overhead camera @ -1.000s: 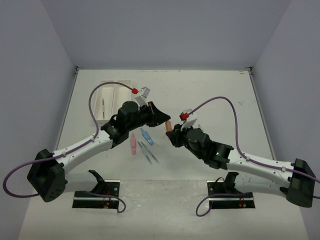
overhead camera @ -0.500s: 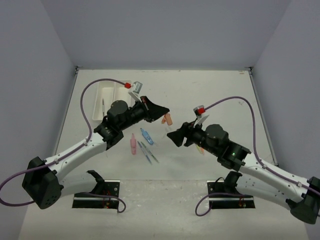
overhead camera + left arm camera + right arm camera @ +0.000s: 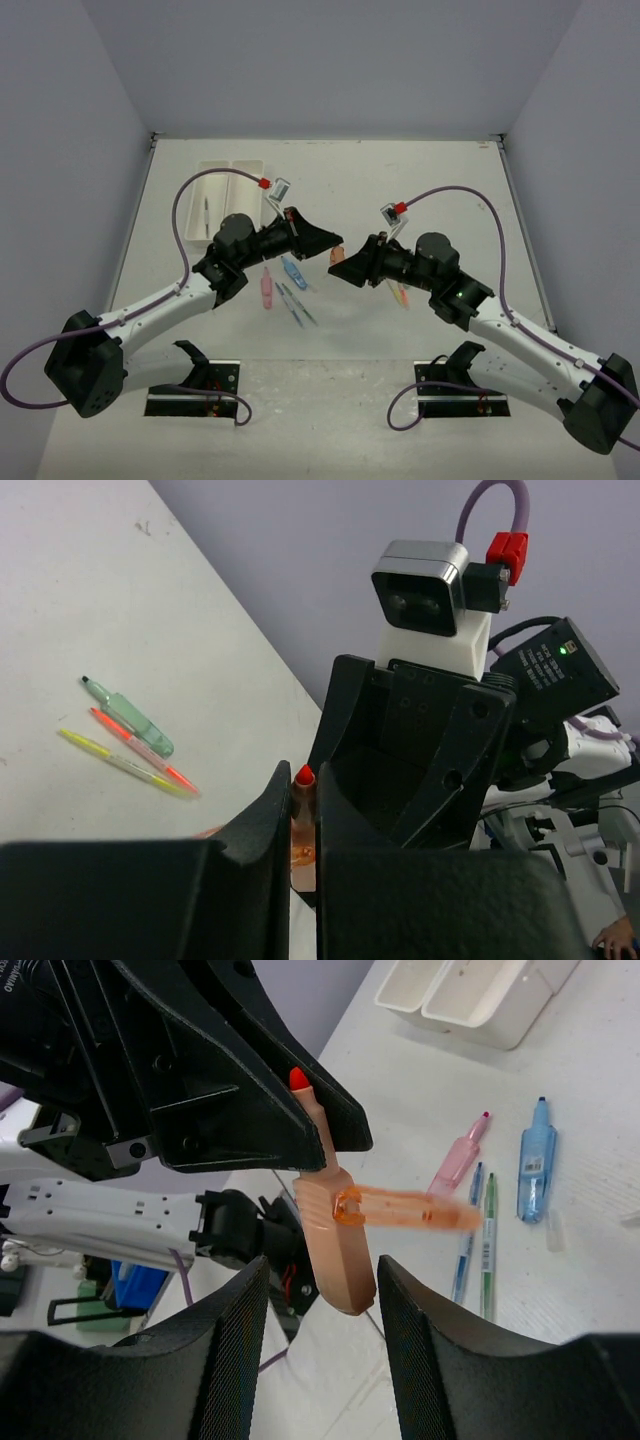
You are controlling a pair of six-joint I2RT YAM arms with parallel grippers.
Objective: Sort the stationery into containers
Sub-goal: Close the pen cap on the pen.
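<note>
My left gripper (image 3: 328, 243) is shut on a stubby orange piece with a red tip (image 3: 338, 255), held above the table; its jaws pinch the piece in the left wrist view (image 3: 303, 815). My right gripper (image 3: 348, 272) is open and faces it. In the right wrist view the orange piece (image 3: 338, 1235) hangs between my right fingers (image 3: 228, 1360) with gaps on both sides. A pink piece (image 3: 266, 289), a blue piece (image 3: 294, 272) and two thin pens (image 3: 298, 306) lie on the table below. The white trays (image 3: 243, 170) stand at the back left, with a dark pen (image 3: 207, 215) in the left one.
A green piece (image 3: 138, 726) and slim orange and yellow markers (image 3: 135, 760) lie on the table under my right arm, also in the top view (image 3: 400, 293). The trays show in the right wrist view (image 3: 470, 1000). Grey walls enclose the table.
The right gripper drew back from the orange piece and has come close to it again, open. The left gripper kept the piece, lifting it slightly and then lowering it.
</note>
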